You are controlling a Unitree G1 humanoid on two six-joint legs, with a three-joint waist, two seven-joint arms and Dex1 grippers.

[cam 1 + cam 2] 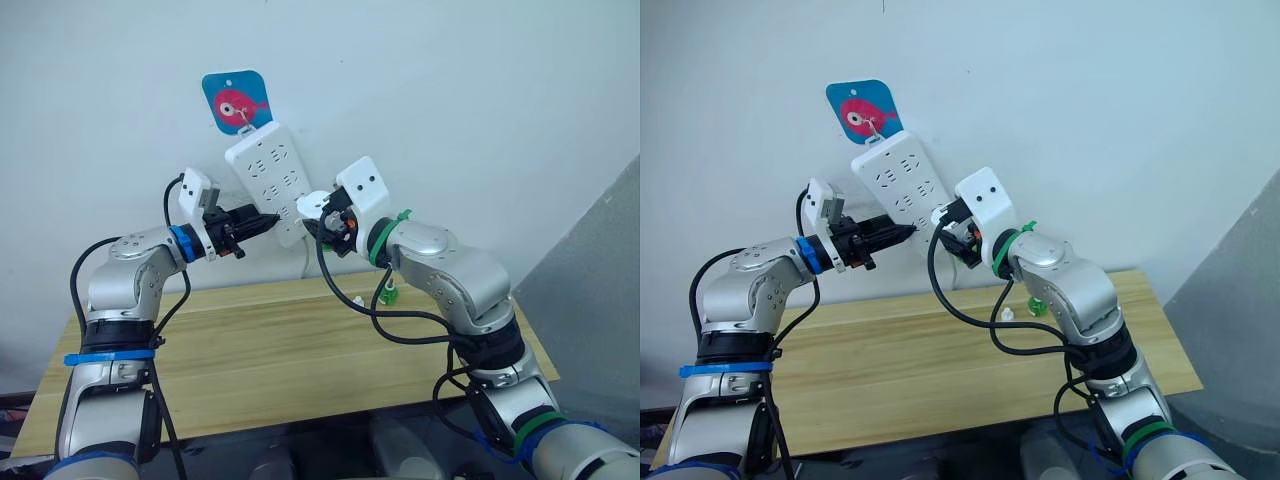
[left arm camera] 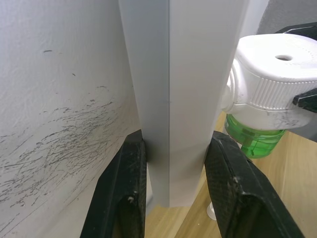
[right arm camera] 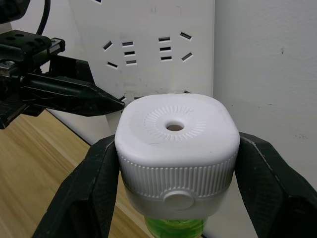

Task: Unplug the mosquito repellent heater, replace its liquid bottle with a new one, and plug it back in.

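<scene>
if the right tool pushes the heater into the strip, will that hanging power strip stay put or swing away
Probably it would swing: the power strip hangs tilted from a hook. The left tool clamps its lower edge, which likely steadies it. The heater, held in the right tool, looks smooth and may slip.

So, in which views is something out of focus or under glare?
Left wrist view: the power strip between the left end effector's fingers is soft and featureless, the heater sharper. Right wrist view: the heater is sharp, no glare. Eye views: even light, soft shadows on the wall.
</scene>
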